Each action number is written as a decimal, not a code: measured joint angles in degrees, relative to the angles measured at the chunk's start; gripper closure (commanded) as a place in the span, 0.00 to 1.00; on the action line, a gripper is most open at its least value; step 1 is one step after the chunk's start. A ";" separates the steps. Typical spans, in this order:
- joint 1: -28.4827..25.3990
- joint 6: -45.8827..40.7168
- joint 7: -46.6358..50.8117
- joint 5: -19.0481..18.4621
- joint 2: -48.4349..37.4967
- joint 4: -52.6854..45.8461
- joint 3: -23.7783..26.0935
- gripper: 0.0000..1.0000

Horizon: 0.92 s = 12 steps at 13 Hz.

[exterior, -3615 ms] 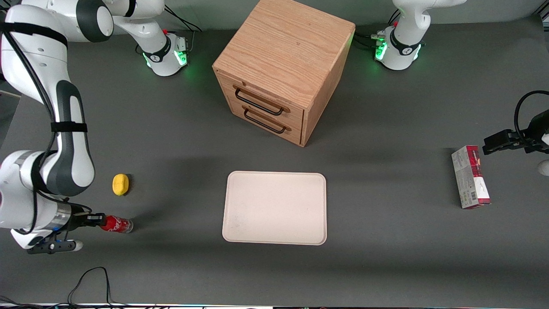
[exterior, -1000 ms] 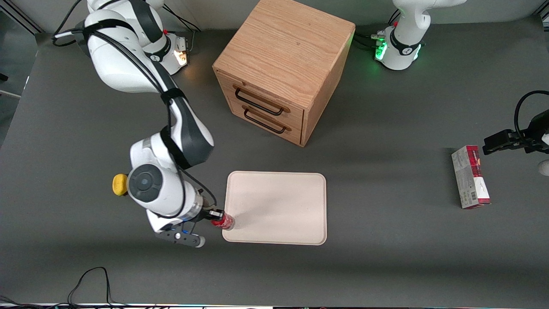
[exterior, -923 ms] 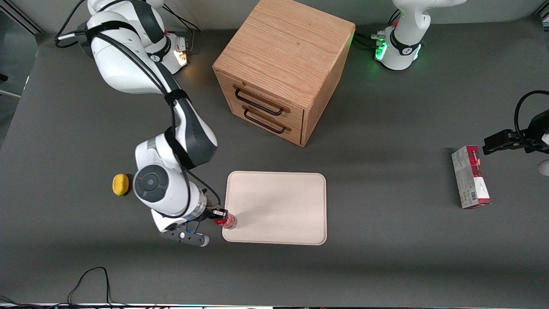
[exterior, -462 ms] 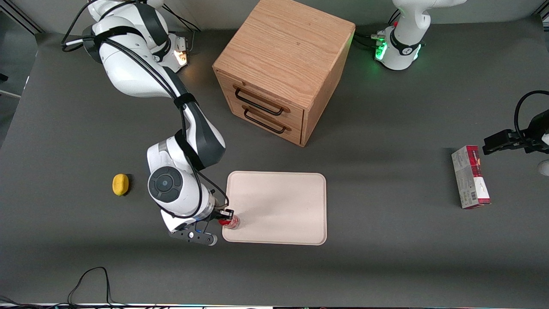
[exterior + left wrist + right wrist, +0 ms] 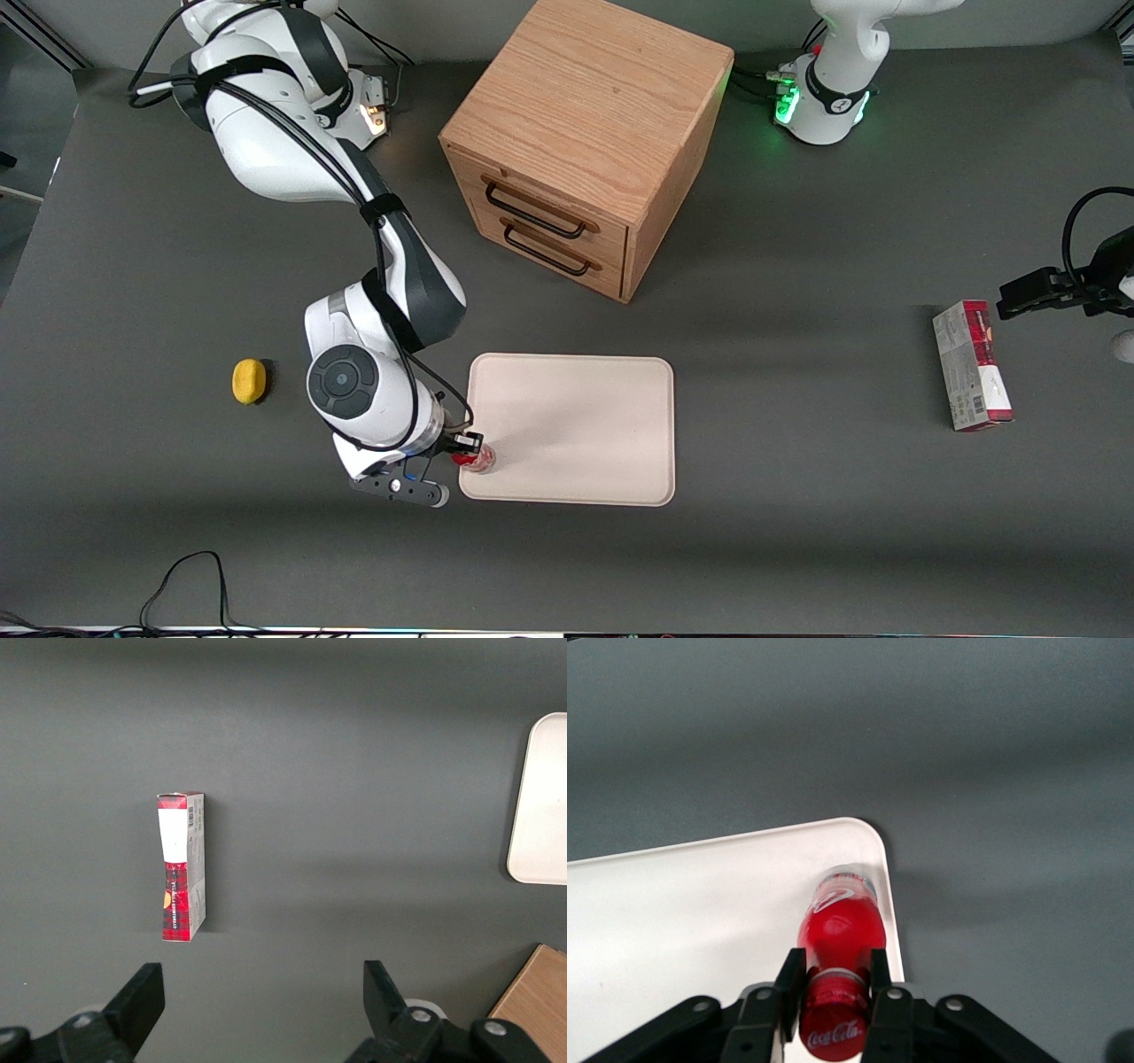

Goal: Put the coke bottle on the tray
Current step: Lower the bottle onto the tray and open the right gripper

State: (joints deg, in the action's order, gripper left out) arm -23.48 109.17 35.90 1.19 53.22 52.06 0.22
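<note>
1. We see the gripper (image 5: 837, 992) closed on the coke bottle (image 5: 840, 935), one finger (image 5: 788, 981) on each side of the neck just under the red cap; the gap between the fingers is only as wide as that neck.

2. The bottle hangs straight out from the gripper, cap at the fingers and clear base away from them. In the wrist view the base sits over the corner of the tray (image 5: 700, 904), just inside the rim; we cannot tell whether it touches the tray or hangs slightly above it.

3. We judge the main risk to be the spot: the bottle is at the very corner, so a release here could leave it on the rim, or let it tip or roll off onto the desk (image 5: 266, 549). Carrying it farther over the tray would remove that risk.

4. A second risk is the grip. The neck is narrow and smooth, so the bottle may pivot between the fingers if the base catches the rim.

5. Its long axis runs from the cap outward, away from the gripper; in the front view the bottle (image 5: 478, 458) looks foreshortened, so we read it as steeply tilted or near upright, base down.

6. Farther from the gripper on the desk lie a yellow object (image 5: 249, 381), the wooden drawer cabinet (image 5: 585, 142), and a red-and-white carton (image 5: 972, 365) toward the parked arm's end.
</note>
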 measured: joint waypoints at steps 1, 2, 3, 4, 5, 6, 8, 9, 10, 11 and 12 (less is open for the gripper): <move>0.00 0.23 0.02 0.00 0.02 -0.09 0.00 0.00; -0.01 0.39 0.03 0.00 0.04 -0.26 0.00 0.00; -0.02 0.46 0.07 0.00 0.05 -0.38 0.00 0.00; -0.02 0.49 0.14 0.00 0.05 -0.41 0.00 0.00; -0.02 0.50 0.21 0.00 0.05 -0.41 0.00 0.00; -0.02 0.50 0.26 0.00 0.05 -0.42 0.00 0.00; -0.02 0.47 0.27 -0.28 0.05 -0.52 0.00 0.00; -0.02 0.29 0.27 -0.94 0.05 -0.66 0.00 0.00; -0.01 -0.21 0.27 -1.58 0.04 -0.94 0.00 0.00; 0.02 -0.76 0.27 -1.88 -0.09 -1.30 -0.03 0.00; 0.11 -1.95 0.13 -2.00 -0.54 -1.56 -0.16 0.00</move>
State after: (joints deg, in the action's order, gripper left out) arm -23.37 107.22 36.02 -0.81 52.69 50.50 0.07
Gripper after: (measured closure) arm 0.000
